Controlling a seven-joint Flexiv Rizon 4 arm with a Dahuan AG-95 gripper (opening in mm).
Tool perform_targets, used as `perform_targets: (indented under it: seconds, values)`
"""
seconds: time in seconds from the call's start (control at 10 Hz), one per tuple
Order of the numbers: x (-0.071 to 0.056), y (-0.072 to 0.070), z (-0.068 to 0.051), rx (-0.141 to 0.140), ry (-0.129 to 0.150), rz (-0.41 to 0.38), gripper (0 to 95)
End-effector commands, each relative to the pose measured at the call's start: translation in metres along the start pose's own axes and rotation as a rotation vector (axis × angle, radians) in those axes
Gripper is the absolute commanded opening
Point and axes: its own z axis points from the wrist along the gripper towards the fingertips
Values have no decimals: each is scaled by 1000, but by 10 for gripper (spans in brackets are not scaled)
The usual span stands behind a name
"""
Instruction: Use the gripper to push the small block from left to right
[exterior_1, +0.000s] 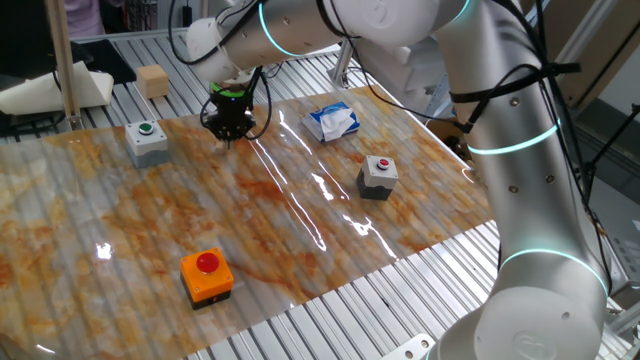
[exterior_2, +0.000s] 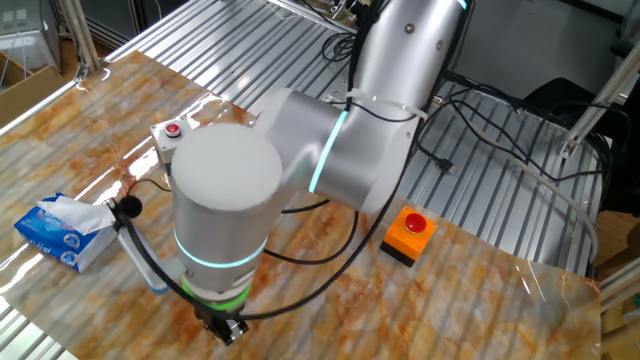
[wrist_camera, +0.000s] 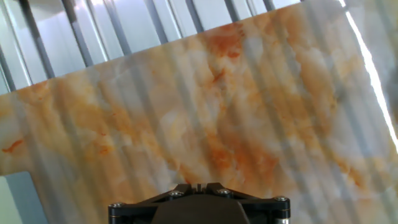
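Note:
The small block (exterior_1: 153, 80), a plain tan wooden cube, sits on the ribbed metal table just beyond the far edge of the marbled mat (exterior_1: 300, 220). The gripper (exterior_1: 226, 138), black with a green ring above it, hangs low over the mat's far part. It is to the right of the block and nearer the camera, apart from it. Its fingers look pressed together and hold nothing. The other fixed view shows the gripper (exterior_2: 222, 330) at the bottom edge under the arm; the block is hidden there. The hand view shows the finger tips (wrist_camera: 198, 185) over the mat.
A grey box with a green button (exterior_1: 147, 140) stands left of the gripper. A grey box with a red button (exterior_1: 378, 176), a blue-white tissue pack (exterior_1: 333, 121) and an orange box with a red button (exterior_1: 207, 275) are on the mat. White cloth (exterior_1: 60, 88) lies far left.

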Motion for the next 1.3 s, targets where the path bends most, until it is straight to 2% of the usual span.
perform_targets:
  seconds: [0.1, 0.8, 0.9, 1.1, 1.3]
  values:
    - [0, 3, 0, -11, 6, 15, 0]
    - [2, 7, 4, -17, 2, 41, 0]
    - [2, 8, 4, -11, 9, 30, 0]
    - [-1, 4, 1, 30, 41, -39, 0]
    - [-15, -14, -7, 34, 77, -99, 0]
